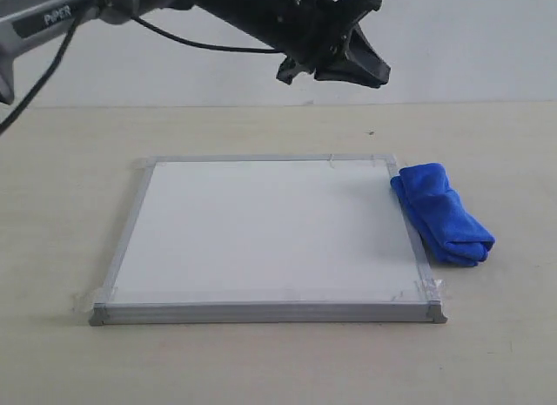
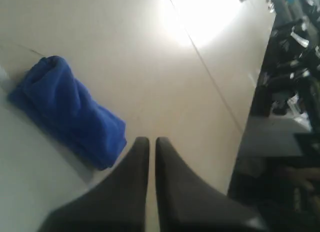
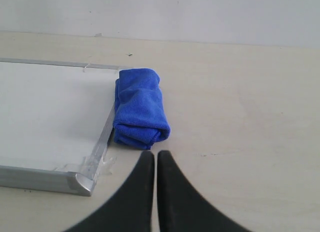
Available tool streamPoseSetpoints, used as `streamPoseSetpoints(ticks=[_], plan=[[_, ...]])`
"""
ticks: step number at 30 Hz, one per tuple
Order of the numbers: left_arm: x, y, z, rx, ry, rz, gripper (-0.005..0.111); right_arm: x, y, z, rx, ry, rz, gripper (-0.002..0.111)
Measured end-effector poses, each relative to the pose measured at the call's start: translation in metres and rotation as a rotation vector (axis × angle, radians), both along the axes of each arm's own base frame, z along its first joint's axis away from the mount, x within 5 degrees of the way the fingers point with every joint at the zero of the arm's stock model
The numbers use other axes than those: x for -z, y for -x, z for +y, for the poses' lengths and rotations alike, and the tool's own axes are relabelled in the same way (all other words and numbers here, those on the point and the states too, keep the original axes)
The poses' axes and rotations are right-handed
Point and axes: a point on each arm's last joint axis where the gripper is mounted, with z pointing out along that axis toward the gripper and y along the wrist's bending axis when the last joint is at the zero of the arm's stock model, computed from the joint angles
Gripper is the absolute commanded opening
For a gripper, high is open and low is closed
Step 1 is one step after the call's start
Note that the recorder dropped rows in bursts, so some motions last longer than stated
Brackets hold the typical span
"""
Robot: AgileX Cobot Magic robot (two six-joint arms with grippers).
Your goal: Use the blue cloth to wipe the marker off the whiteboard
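This looks like a robotics lab or test room: a bare pale table [image 1: 261,370] against a blank white wall [image 1: 479,48], a black robot arm [image 1: 244,9] with a grey link (lettered PIPER) and a loose cable [image 1: 200,45], and dark, blurred racks of equipment [image 2: 292,67] past the table's edge.

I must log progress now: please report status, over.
Left gripper, right gripper shut, empty. Cloth beside board, ungripped. Board looks clean. Nothing in the way.
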Motion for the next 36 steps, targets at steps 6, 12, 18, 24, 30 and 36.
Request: streamPoseSetpoints(ticks=[6, 12, 18, 24, 30, 36], plan=[[-0.107, 0.042, 0.047, -0.007, -0.244, -0.381, 0.004, 0.000, 0.000, 0.000, 0.000, 0.000, 0.000, 0.000], [-0.235, 0.128, 0.116, -0.208, -0.345, -0.736, 0.004, 0.000, 0.000, 0.000, 0.000, 0.000, 0.000, 0.000], [-0.288, 0.225, 0.182, -0.395, -0.388, -0.886, 0.004, 0.000, 0.000, 0.000, 0.000, 0.000, 0.000, 0.000], [-0.258, 0.288, 0.218, -0.443, -0.417, -0.809, 0.004, 0.000, 0.000, 0.000, 0.000, 0.000, 0.000, 0.000], [-0.217, 0.343, 0.246, -0.497, -0.371, -0.843, 0.004, 0.000, 0.000, 0.000, 0.000, 0.000, 0.000, 0.000], [-0.196, 0.386, 0.268, -0.512, -0.347, -0.870, 0.004, 0.000, 0.000, 0.000, 0.000, 0.000, 0.000, 0.000]])
